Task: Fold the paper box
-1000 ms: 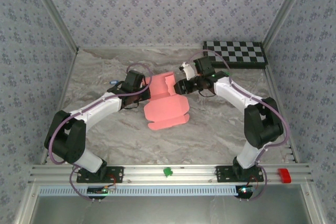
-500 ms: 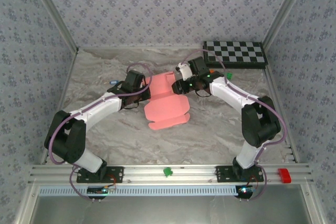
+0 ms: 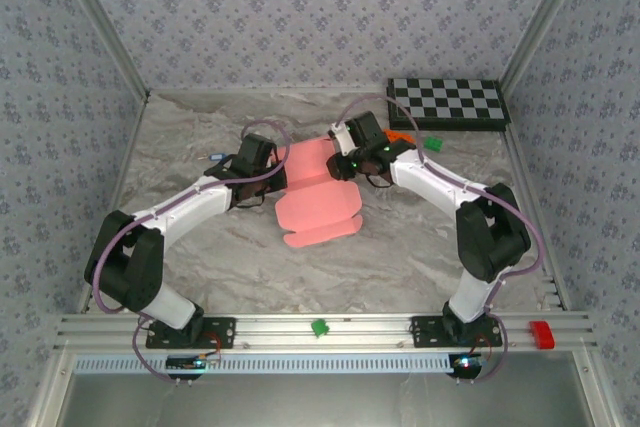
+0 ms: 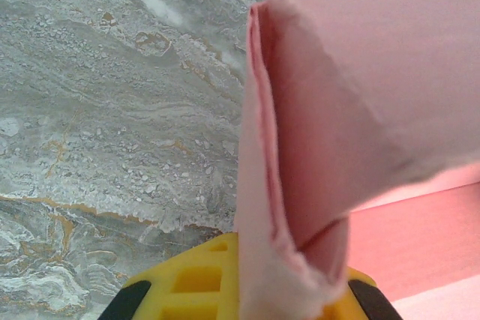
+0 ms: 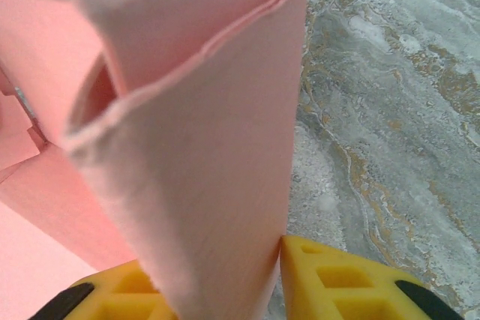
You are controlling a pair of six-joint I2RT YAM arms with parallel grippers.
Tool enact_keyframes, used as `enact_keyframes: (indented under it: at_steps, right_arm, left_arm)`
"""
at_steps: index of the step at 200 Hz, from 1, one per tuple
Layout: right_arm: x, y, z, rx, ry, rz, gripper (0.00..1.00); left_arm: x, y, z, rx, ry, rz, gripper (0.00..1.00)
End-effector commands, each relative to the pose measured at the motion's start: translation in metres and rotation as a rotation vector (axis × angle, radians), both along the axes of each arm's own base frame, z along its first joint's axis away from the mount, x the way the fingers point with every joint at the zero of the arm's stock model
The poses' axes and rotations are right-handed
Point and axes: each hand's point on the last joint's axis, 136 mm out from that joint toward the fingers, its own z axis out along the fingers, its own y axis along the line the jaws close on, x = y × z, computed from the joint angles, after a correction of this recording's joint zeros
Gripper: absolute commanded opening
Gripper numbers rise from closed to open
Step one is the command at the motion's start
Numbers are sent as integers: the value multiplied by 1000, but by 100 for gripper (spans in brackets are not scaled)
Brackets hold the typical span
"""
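Marbled grey tabletop [image 3: 400,247] holds the paper box [image 3: 318,209] mid-table between my arms. My left gripper [image 3: 274,169] pinches its folded left edge, and my right gripper [image 3: 340,164] is closing on its raised far-right flap.

A robot lab cell: patterned panel walls [image 3: 320,7], a checkerboard [image 3: 448,103], an aluminium mounting rail [image 3: 320,328], a marble-look table [image 3: 400,247].

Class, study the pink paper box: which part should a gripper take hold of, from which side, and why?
Take a raised side flap of the paper box, coming in from the left or right edge. The near panel lies flat on the table, offering nothing to pinch; the flaps stand up, thin and doubled.
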Motion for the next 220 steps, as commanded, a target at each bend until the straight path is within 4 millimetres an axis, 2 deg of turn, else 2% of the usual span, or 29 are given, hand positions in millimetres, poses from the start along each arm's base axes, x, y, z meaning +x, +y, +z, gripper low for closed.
enact_keyframes:
  at_steps: [1, 77, 154, 220]
  right_arm:
    - [11, -3, 0, -57, -32, -35, 31]
    - [18, -12, -7, -162, -56, -142, 23]
    - [17, -23, -19, -353, -52, -214, 21]
    - [18, -38, -19, -485, -81, -327, 20]
  left_arm:
    - [5, -11, 14, -42, -24, -21, 0]
    - [4, -10, 12, -39, -18, -17, 0]
    - [3, -8, 9, -32, -6, -8, 0]
    - [4, -6, 7, -19, 3, 2, 0]
